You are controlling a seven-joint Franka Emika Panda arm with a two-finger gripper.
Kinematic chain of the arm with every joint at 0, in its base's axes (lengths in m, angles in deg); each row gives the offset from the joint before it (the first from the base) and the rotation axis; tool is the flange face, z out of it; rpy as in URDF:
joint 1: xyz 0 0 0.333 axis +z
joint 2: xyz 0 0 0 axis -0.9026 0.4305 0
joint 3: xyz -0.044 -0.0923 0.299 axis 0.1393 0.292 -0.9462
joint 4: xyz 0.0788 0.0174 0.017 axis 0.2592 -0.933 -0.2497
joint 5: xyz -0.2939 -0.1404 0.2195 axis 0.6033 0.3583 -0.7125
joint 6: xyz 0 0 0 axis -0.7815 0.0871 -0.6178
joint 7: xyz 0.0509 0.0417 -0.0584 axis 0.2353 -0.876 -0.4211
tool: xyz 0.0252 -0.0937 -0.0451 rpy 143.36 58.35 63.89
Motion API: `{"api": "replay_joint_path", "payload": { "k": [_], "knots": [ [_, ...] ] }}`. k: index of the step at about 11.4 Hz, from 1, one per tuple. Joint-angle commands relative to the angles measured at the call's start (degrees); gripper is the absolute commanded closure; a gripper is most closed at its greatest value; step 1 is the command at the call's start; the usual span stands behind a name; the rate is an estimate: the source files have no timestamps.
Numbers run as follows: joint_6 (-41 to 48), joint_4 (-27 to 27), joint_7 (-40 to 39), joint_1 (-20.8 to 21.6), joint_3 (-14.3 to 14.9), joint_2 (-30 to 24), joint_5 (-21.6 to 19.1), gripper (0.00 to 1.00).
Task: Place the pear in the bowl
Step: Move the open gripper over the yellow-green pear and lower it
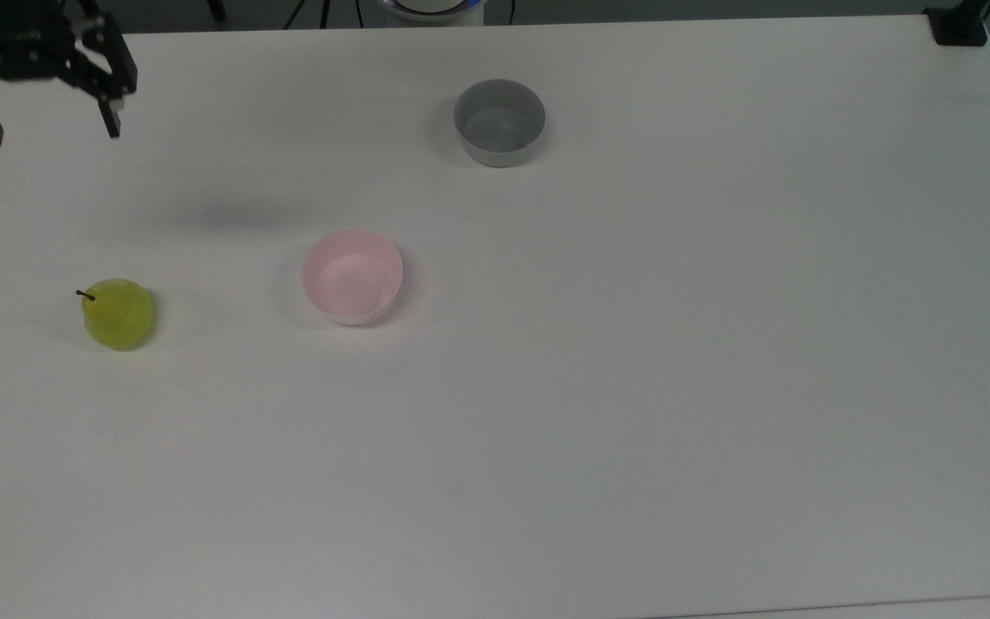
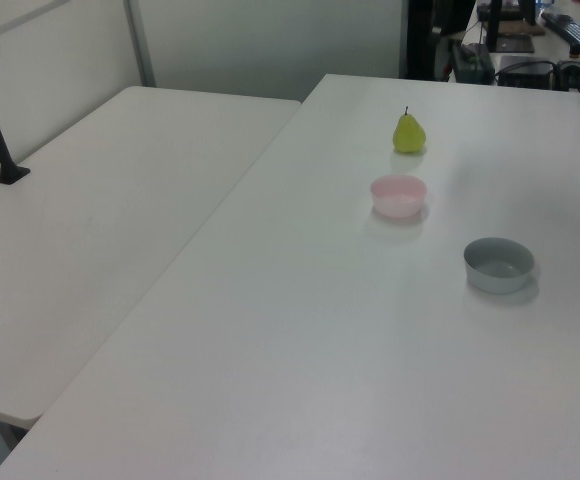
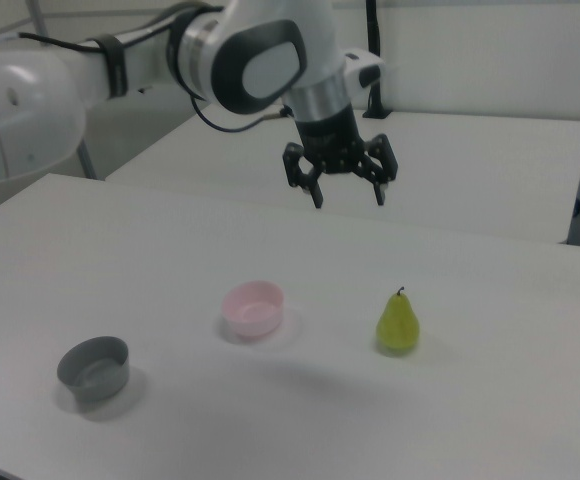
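Note:
The yellow-green pear (image 1: 119, 314) stands upright on the white table at the top view's left, stem up; I also see the pear (image 2: 408, 133) in the left view and the pear (image 3: 398, 323) in the right view. The pale pink bowl (image 1: 352, 276) sits empty to its right in the top view, likewise the bowl (image 2: 399, 195) and the bowl (image 3: 253, 307). My gripper (image 1: 48, 133) hangs open high above the table at the top view's upper left, well apart from the pear. The right view has the gripper (image 3: 347, 197) above and behind the pear, fingers spread, nothing between them.
An empty grey bowl (image 1: 499, 122) stands toward the top view's far edge, also the grey bowl (image 3: 94, 368) at the right view's lower left. A second white table (image 2: 90, 230) adjoins on the left view's left. A black clamp (image 1: 959, 26) sits at the top view's upper right corner.

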Motion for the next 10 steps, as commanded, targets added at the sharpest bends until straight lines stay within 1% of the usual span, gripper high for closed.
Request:
{"api": "replay_joint_path", "payload": {
  "k": [1,2,3,5,8,10],
  "knots": [
    [0.88,3.94,0.93,0.89,1.78,6.43,0.83,0.00],
    [0.62,3.94,1.02,0.80,1.87,8.18,1.63,0.00],
    [0.36,3.85,2.76,0.80,2.31,9.94,1.63,0.00],
    [-2.97,3.32,7.06,0.71,2.31,12.85,1.72,0.00],
    [-5.61,2.28,7.87,0.80,2.31,15.66,1.72,0.00],
    [-8.77,2.18,9.80,0.89,2.31,17.95,1.90,0.00]
  ]
}}
